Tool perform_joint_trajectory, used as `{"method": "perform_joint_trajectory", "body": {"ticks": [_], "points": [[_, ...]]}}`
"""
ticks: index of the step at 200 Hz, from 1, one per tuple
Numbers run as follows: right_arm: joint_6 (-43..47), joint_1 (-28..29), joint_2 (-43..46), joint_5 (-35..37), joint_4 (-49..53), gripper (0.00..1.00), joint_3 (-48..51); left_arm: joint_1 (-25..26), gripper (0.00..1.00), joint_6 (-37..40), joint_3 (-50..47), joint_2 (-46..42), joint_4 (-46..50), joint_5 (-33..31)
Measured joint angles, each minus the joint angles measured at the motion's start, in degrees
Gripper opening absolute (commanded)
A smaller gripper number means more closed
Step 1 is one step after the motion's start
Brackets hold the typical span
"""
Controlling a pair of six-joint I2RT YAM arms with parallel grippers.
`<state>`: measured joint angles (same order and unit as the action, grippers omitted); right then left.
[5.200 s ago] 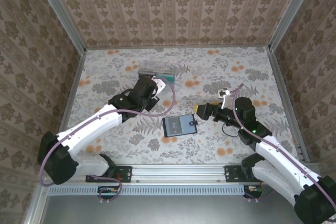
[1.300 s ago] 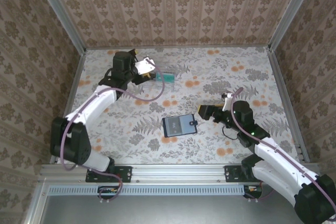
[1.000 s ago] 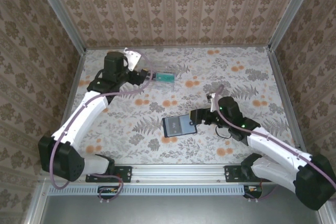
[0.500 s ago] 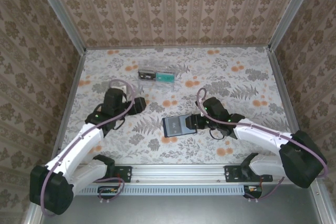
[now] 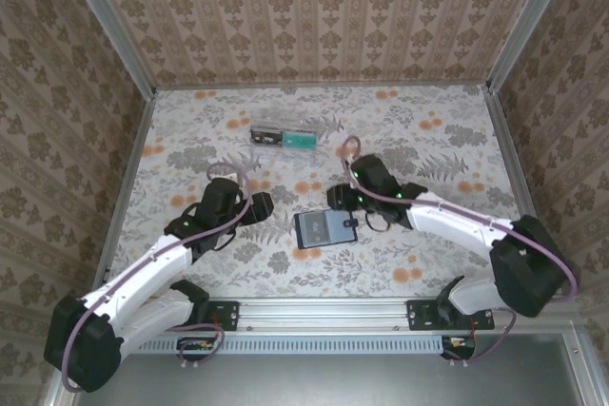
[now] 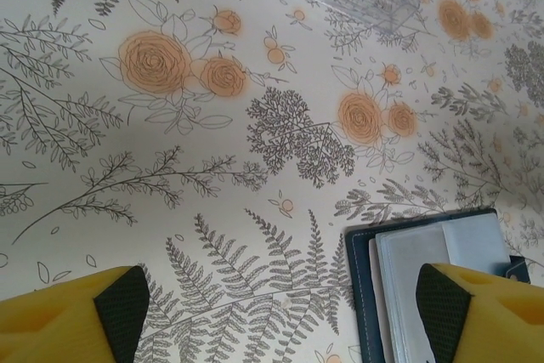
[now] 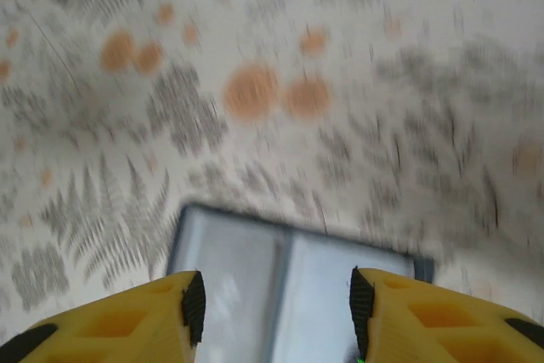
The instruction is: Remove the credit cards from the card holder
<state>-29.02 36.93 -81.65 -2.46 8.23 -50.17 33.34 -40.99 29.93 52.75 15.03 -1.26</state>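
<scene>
Card holder [image 5: 324, 229] just beside R claw [image 5: 336, 199]

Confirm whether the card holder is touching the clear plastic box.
Apart. The top view shows floral tablecloth between the card holder and the clear plastic box.

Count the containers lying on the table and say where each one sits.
2. The card holder lies open in the middle; the clear plastic box sits beyond it, farther back and slightly left, holding something green. No other seems hidden.
</scene>
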Motion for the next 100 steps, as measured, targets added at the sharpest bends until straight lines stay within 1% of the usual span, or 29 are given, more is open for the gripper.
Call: {"method": "perform_joint_trajectory", "body": {"ticks": [5, 13, 22, 26, 33, 67, 100], "points": [[-0.1, -0.3, -1.7, 0.6, 0.2, 0.45, -2.6, 0.0, 0.89, 0.0, 0.2, 0.0, 0.1, -0.1], [-0.2, -1.1, -4.5, 1.5, 0.7, 0.42, -6.9, 0.0, 0.91, 0.0, 0.6, 0.0, 0.5, -0.3], [-0.4, -2.1, -8.3, 2.4, 1.2, 0.41, -12.0, 0.0, 0.92, 0.0, 1.3, 0.0, 1.3, -0.3], [-0.8, -2.7, -9.9, 2.8, 1.4, 0.40, -14.3, 0.0, 0.97, 0.0, 1.6, -0.1, 1.6, -0.4], [-0.9, -3.5, -12.9, 3.4, 1.8, 0.39, -17.9, 0.0, 1.00, 0.0, 2.0, -0.3, 2.1, -0.5], [-1.1, -6.3, -27.0, 5.7, 5.2, 0.37, -34.0, 0.0, 1.00, -0.2, 2.4, -3.7, 4.0, -0.5], [-1.1, -7.0, -36.7, 7.7, 9.0, 0.36, -44.3, 0.0, 1.00, -0.2, 2.4, -5.5, 5.6, -0.4]]}}
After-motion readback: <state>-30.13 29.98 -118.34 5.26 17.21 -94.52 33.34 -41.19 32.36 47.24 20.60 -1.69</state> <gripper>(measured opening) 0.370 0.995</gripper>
